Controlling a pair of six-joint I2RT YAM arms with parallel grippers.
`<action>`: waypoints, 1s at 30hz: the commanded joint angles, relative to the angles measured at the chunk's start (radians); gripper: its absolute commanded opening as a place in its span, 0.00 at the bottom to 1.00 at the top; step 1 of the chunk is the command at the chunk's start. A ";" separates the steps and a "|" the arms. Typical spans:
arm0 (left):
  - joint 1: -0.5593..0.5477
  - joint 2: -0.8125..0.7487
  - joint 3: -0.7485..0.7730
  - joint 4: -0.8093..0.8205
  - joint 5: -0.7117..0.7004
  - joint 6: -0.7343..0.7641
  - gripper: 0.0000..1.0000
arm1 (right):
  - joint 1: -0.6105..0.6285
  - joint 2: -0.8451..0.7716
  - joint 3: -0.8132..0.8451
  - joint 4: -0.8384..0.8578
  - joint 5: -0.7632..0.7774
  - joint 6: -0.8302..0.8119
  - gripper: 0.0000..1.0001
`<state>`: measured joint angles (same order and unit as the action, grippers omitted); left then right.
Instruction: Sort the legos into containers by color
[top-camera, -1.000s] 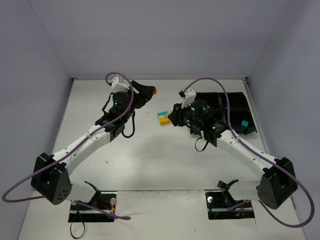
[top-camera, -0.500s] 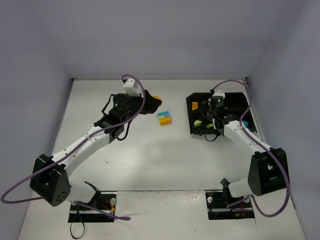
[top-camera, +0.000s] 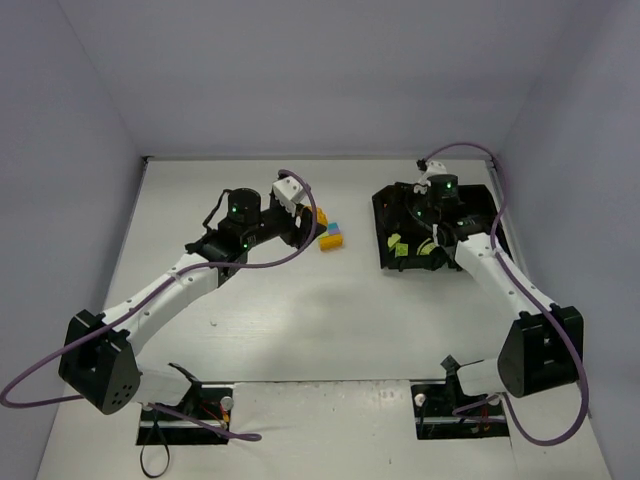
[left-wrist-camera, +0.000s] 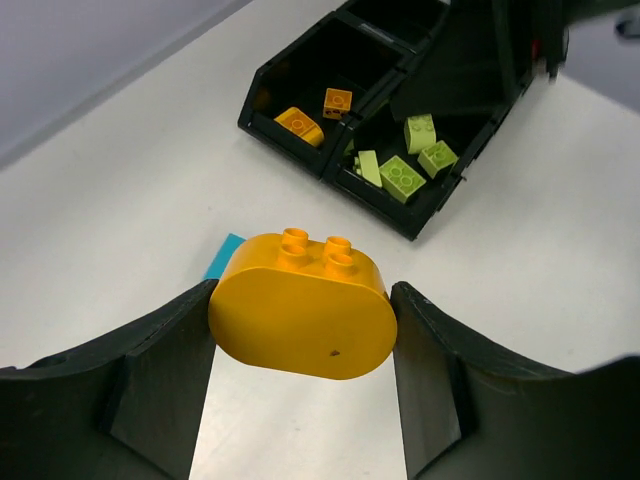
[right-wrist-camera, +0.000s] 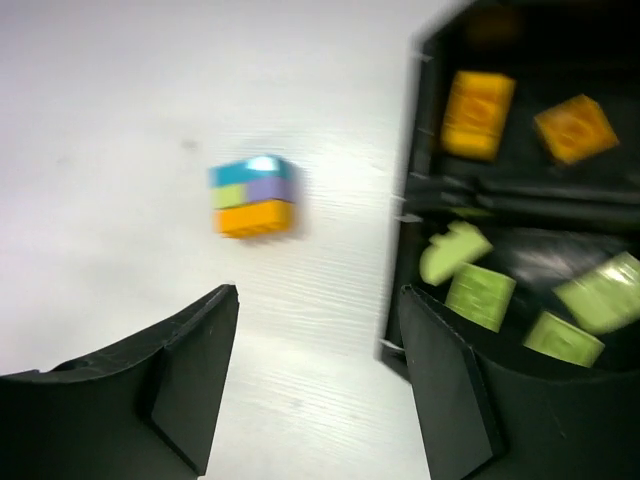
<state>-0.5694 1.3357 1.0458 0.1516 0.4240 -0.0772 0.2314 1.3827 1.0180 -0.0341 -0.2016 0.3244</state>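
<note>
My left gripper (left-wrist-camera: 302, 335) is shut on a big orange oval brick (left-wrist-camera: 300, 305) and holds it above the table, just left of a small stack of bricks (top-camera: 331, 238). In the top view it (top-camera: 308, 218) carries the brick (top-camera: 320, 214). The stack (right-wrist-camera: 254, 196) shows cyan, green, purple and orange. My right gripper (right-wrist-camera: 315, 385) is open and empty, hovering over the left edge of the black tray (top-camera: 382, 232). The tray (left-wrist-camera: 262, 78) holds orange bricks (left-wrist-camera: 298, 122) in one compartment and yellow-green bricks (left-wrist-camera: 400, 176) in the one beside it.
The tray stands at the back right of the white table, near the right wall. A cyan brick (left-wrist-camera: 222, 258) peeks out behind the held brick. Purple cables loop off both arms. The right wrist view is blurred by motion.
My left gripper has moved right with the orange brick, up to the stack. My right arm has swung from the stack to the tray and then a little farther back.
</note>
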 joint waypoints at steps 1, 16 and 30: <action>-0.010 -0.041 0.011 0.046 0.105 0.224 0.04 | 0.035 -0.042 0.120 0.045 -0.295 0.014 0.62; -0.072 -0.049 0.020 0.062 0.076 0.429 0.04 | 0.235 0.055 0.297 0.057 -0.473 0.082 0.79; -0.090 -0.038 -0.001 0.138 0.032 0.389 0.04 | 0.253 0.079 0.251 0.057 -0.475 0.062 0.41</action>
<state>-0.6537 1.3331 1.0355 0.1871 0.4625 0.3111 0.4793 1.4670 1.2713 -0.0269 -0.6552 0.3893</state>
